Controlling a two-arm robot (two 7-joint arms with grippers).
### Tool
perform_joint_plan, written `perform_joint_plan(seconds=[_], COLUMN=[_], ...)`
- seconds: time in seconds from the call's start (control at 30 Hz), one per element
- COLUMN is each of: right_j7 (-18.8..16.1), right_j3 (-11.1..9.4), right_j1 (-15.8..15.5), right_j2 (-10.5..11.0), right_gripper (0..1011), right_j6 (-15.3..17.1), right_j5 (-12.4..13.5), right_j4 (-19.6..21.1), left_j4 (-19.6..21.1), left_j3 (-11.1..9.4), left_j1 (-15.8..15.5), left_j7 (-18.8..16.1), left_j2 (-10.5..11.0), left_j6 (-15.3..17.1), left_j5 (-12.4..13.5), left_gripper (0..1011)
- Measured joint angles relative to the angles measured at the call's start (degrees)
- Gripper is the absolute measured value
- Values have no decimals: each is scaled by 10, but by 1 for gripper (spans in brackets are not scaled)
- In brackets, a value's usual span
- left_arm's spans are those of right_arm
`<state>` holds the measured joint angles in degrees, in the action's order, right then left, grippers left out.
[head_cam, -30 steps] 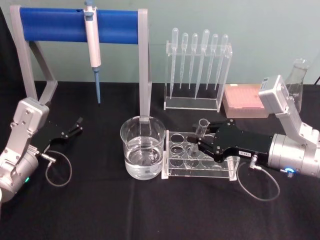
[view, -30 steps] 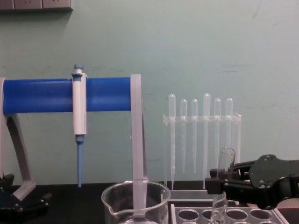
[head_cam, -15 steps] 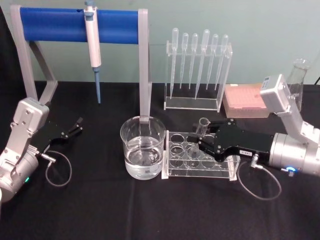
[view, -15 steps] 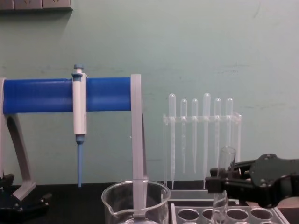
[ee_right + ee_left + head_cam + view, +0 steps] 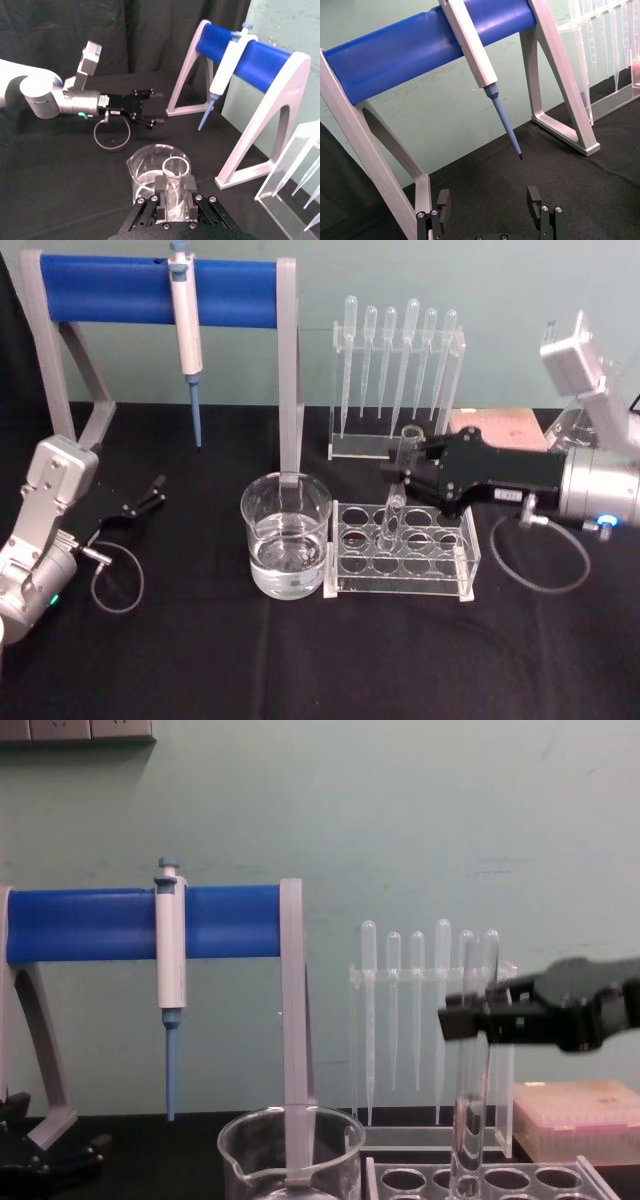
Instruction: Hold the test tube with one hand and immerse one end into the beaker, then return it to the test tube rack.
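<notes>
My right gripper [image 5: 400, 480] is shut on the test tube [image 5: 392, 515], a clear glass tube held near its open rim and tilted slightly. In the chest view the tube [image 5: 468, 1110] hangs upright from the gripper [image 5: 470, 1020], and its rounded bottom reaches down to the top of the clear rack [image 5: 520, 1182]. The beaker [image 5: 286, 535], partly filled with clear liquid, stands just left of the rack [image 5: 455, 575]. In the right wrist view the tube's rim [image 5: 176, 172] sits between the fingers, with the beaker [image 5: 145, 177] beyond. My left gripper [image 5: 150, 492] rests open at the far left, with its fingers [image 5: 535, 197] spread wide.
A blue-barred stand [image 5: 110, 288] holds a white-and-blue micropipette [image 5: 185, 315] behind the beaker. A clear holder with several plastic pipettes [image 5: 395, 380] stands behind the rack, and a pink tip box [image 5: 500, 425] lies at the back right. Black cloth covers the table's front.
My right gripper has risen with the test tube, lifting it most of the way out of the rack hole. The left arm has not moved.
</notes>
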<state>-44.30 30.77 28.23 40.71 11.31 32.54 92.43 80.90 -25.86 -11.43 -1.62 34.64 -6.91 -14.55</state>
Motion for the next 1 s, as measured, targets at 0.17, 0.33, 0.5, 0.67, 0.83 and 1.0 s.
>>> perform_joint_plan(seconds=[0.17, 0.33, 0.5, 0.67, 0.83, 1.0], right_j7=[-7, -9, -9, -8, -3, 1], right_j3=[0, -1, 1, 5, 10, 14], right_j1=[24, 45, 59, 69, 75, 80], right_j2=[7, 14, 19, 25, 30, 36], right_gripper=[239, 238, 239, 239, 239, 238], right_j6=[23, 44, 56, 63, 68, 70], right_j5=[15, 29, 36, 43, 51, 55], right_j4=[10, 15, 20, 25, 31, 36], left_j4=[0, 0, 0, 0, 0, 0], left_j3=[0, 0, 0, 0, 0, 0], left_j1=[0, 0, 0, 0, 0, 0], left_j7=[0, 0, 0, 0, 0, 0], left_j2=[0, 0, 0, 0, 0, 0], left_j6=[0, 0, 0, 0, 0, 0], left_j5=[0, 0, 0, 0, 0, 0], left_gripper=[1000, 1000, 1000, 1000, 1000, 1000])
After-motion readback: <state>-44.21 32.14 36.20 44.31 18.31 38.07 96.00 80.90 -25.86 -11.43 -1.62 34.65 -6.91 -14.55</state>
